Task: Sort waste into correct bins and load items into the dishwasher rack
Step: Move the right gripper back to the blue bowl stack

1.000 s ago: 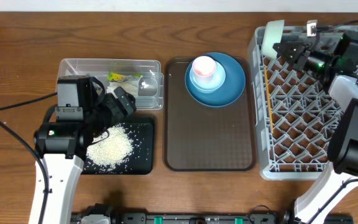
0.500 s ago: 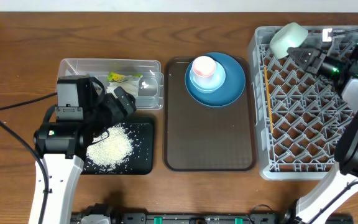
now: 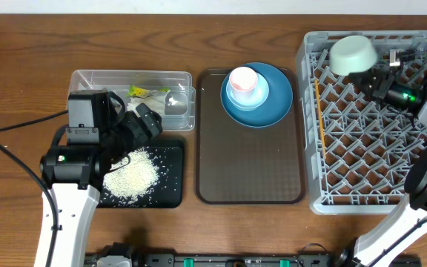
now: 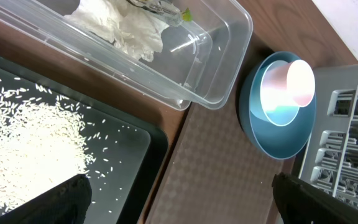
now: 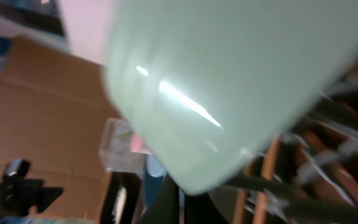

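L gripper (image 3: 145, 124) hung w/ jaws spread, empty, by rice (image 3: 130, 176) on black tray (image 3: 173, 189). Pink cup (image 3: 243, 80) sat on blue plate (image 3: 273, 104). R gripper (image 3: 368, 73) clamped mint-green bowl (image 3: 353, 53) above rack (image 3: 362, 148), toward the back, left of centre.

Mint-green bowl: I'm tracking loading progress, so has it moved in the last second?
Yes. Seen from overhead, the mint-green bowl has shifted right, from the dishwasher rack's back-left corner to farther in over its lattice.
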`<state>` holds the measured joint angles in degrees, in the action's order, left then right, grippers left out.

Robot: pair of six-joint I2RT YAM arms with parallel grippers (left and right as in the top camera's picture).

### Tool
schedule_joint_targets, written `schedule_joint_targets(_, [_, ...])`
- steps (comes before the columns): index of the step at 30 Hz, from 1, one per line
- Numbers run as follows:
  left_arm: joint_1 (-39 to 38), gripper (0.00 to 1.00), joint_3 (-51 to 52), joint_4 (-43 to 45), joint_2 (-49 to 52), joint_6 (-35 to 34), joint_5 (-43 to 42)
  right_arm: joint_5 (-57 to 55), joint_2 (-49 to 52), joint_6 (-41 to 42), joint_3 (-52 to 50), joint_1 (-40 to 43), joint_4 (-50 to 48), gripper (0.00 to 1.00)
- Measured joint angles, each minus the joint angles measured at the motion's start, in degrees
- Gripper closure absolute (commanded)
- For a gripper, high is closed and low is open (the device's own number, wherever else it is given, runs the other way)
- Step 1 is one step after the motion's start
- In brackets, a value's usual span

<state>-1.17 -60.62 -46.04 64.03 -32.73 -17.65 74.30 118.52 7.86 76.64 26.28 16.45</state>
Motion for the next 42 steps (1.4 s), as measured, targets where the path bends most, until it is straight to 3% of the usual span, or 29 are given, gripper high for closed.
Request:
schedule_joint_targets(6, [0.00,0.04,0.00,0.00,0.00,0.00,0.00,-7.19,0.04,-5.51,0.00,1.31,8.46,0.98])
schedule_joint_targets(20, [0.00,0.04,0.00,0.00,0.00,0.00,0.00,-10.73,-0.79,-9.86,0.00,1.88,14.16,0.98])
schedule_joint_targets(26, [0.00,0.04,0.00,0.00,0.00,0.00,0.00,-19.91,-10.45,-10.05,-0.11,0.79,18.67,0.97])
schedule_joint_targets(33, [0.00,0.04,0.00,0.00,0.00,0.02,0.00,-39.52,-27.78,-10.21,-0.09,-11.02,22.21,0.92])
schedule_joint_targets(37, [0.00,0.04,0.00,0.00,0.00,0.00,0.00,-49.48,-32.74,-10.32,-0.09,-22.58,24.33,0.76])
schedule_joint_targets(42, [0.00,0.04,0.00,0.00,0.00,0.00,-0.02,-56.89,-33.33,-11.19,-0.11,-35.74,26.82,0.65])
